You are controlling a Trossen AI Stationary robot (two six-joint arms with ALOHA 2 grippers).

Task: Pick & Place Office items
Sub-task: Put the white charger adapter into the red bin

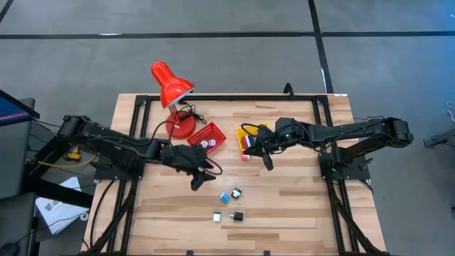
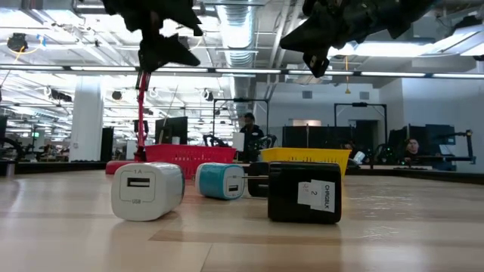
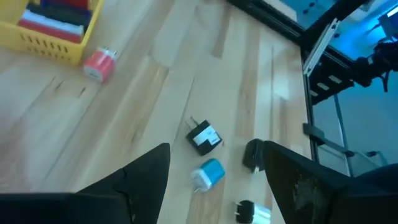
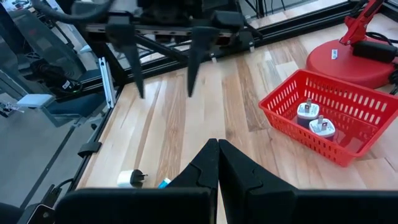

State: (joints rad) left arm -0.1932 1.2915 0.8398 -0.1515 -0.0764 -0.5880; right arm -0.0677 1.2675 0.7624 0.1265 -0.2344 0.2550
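Brightness: even and bright in every view; the counter (image 1: 284, 213) reads clearly.
Light source: rows of ceiling strip lights (image 2: 68, 69) in the low view, with one glaring panel at upper right.
Shadows: soft and short under the white charger (image 2: 146, 193) and black charger (image 2: 305, 193).
Silhouettes: arms in the low view are backlit, nearly black.
Blur: the left wrist view is soft throughout; its near fingers (image 3: 134, 180) are out of focus.
Colour: blue glow beyond the counter edge in that view.

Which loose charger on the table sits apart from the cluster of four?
The red charger, alone beside the yellow basket. The blue, white and two black ones lie together nearer the front edge.
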